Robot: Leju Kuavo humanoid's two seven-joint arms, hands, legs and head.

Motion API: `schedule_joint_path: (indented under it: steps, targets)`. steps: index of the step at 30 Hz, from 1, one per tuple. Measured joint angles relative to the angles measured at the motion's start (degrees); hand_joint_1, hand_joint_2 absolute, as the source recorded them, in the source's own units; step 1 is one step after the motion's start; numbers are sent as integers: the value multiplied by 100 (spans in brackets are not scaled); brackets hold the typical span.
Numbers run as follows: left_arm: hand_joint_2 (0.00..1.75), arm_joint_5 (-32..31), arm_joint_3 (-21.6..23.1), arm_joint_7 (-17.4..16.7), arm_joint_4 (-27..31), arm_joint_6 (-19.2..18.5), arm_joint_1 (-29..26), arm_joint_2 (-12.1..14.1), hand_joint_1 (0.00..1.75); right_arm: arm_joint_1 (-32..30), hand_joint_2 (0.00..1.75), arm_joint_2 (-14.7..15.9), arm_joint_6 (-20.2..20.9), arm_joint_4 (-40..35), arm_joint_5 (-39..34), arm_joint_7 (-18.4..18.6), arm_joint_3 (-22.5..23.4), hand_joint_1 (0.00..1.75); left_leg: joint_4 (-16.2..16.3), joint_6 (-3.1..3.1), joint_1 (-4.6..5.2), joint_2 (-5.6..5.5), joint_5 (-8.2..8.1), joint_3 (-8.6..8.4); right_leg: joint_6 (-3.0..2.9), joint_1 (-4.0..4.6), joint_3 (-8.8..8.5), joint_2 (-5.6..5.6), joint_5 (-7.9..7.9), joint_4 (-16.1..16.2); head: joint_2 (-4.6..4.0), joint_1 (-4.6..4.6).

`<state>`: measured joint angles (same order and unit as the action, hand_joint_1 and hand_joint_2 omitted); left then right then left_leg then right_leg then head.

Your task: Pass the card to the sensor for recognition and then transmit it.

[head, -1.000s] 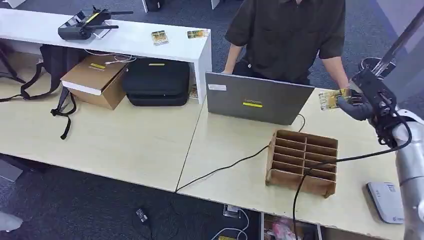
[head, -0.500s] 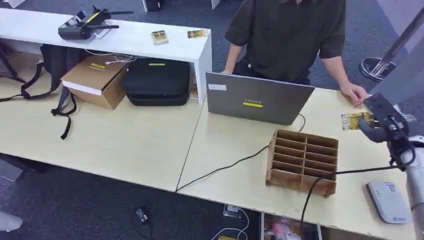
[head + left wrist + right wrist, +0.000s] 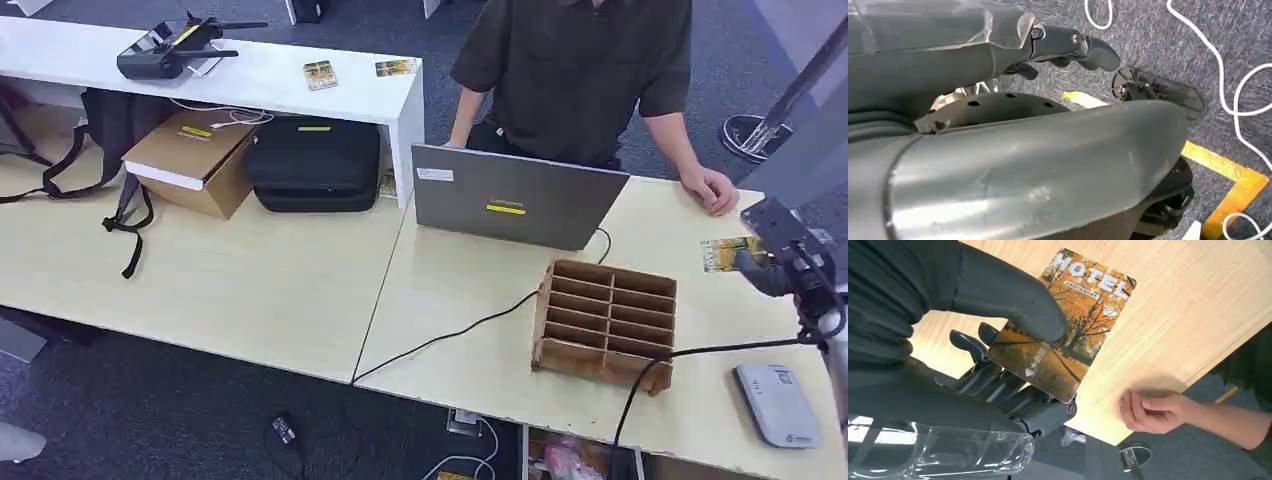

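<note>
Pinching the card (image 3: 1060, 327) between thumb and fingers, your right hand (image 3: 775, 262) holds it just above the table (image 3: 300, 270) at its right side, the printed face turned up toward the wrist camera. The sensor (image 3: 778, 403), which I take to be the pale flat device near the table's front right corner, sits closer to you than the hand does, so my judgement is that the step in hand is carrying the card back and down to it. Keep the card flat and level, bring its broad face over the device's top rather than an edge, and keep the thumb off the middle of the card if you can. Watch the black cable (image 3: 640, 385) trailing past the wooden slotted organizer (image 3: 606, 323). A person's hand (image 3: 712, 190) rests on the table just beyond the card, likely where the handover goes afterwards. Your left hand (image 3: 1068, 47) hangs over carpeted floor with its fingers extended, holding nothing. On the card you can read "MOTEL" in white over an autumn tree scene; the smaller characters below are too fine to read. The laptop (image 3: 515, 195) carries a yellow label I cannot read.
</note>
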<state>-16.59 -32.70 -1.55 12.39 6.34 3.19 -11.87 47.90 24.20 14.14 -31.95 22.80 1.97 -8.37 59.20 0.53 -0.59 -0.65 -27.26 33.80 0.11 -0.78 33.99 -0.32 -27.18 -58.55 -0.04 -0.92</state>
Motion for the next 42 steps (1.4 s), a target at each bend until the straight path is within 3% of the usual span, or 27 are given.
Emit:
schedule_joint_path:
  steps: [10, 23, 42]
  targets:
    - [0, 168, -92, 0, -39, 0, -76, 41, 0, 2, 175, 286, 70, 87, 164, 138, -28, 175, 0, -2, 1, -2, -1, 1, 0, -1, 0, -3, 0, 3, 0, 0]
    - [0, 159, -144, 0, -68, 0, -100, 68, 0, -464, 175, 844, 2, 203, -138, -122, 92, 175, 0, -6, 0, -3, -4, 2, 1, 0, 0, -4, -1, 4, 0, 0]
    - [0, 107, -144, 0, -68, 0, -98, 105, 0, -1934, 175, 896, -256, -391, -223, -7, 647, 175, -2, -12, 0, -2, -9, 4, 2, 0, 0, -5, -3, 5, 0, 0]
